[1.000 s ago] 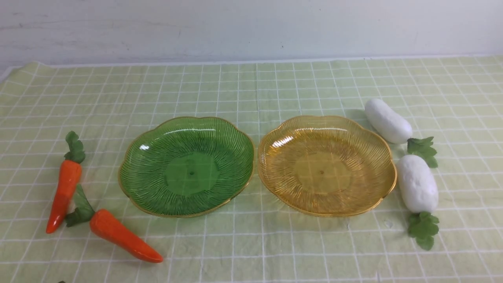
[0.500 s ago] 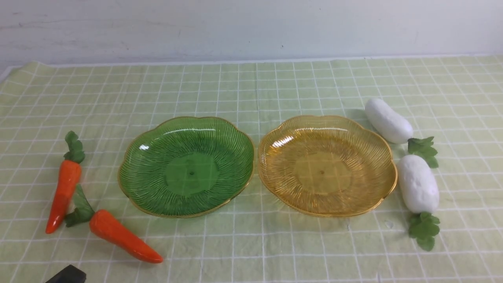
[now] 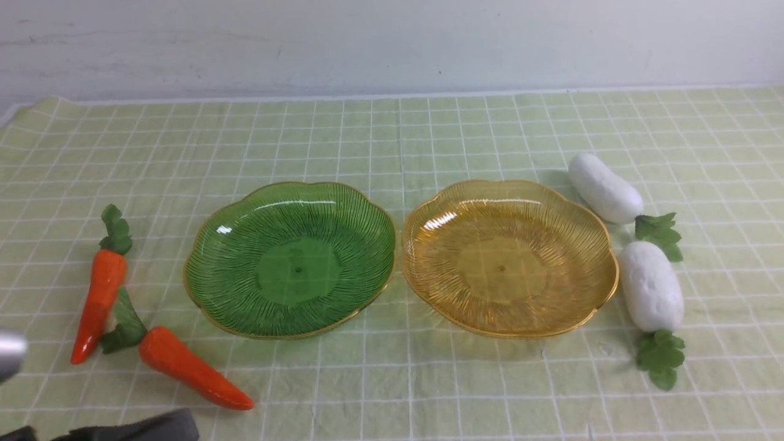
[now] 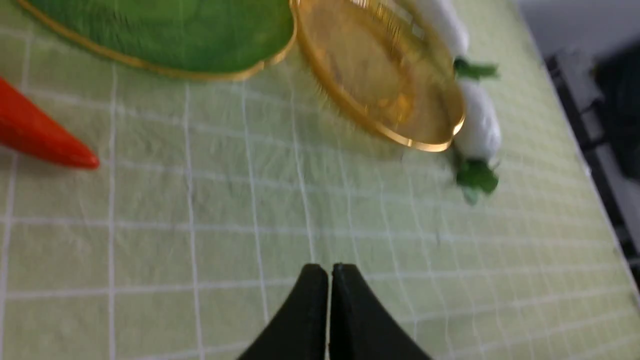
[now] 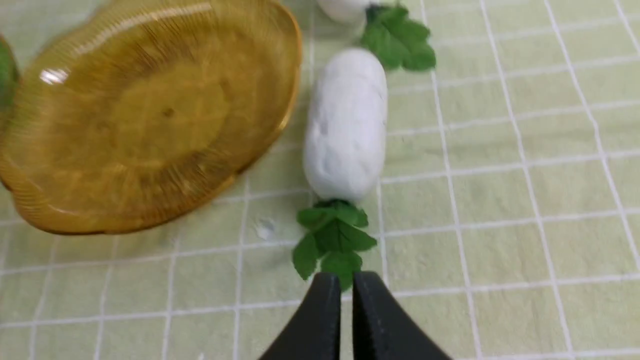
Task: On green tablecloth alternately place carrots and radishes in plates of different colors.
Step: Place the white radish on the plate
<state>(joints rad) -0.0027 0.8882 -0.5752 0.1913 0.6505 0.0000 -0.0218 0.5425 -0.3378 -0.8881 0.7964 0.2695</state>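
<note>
Left gripper (image 4: 329,272): jaws pressed together, empty, above bare cloth.
Right gripper (image 5: 346,282): jaws nearly together with a thin slit between them, nothing held, still high above the table, short of the near radish's (image 3: 650,286) leaves.
Carrots: far carrot (image 3: 98,300) and near carrot (image 3: 190,370) lie on the green tablecloth (image 3: 392,135), left of the green plate (image 3: 294,269).
Radishes: far radish (image 3: 605,188) and near radish lie right of the amber plate (image 3: 508,263).
Plates: side by side, rims almost touching.
</note>
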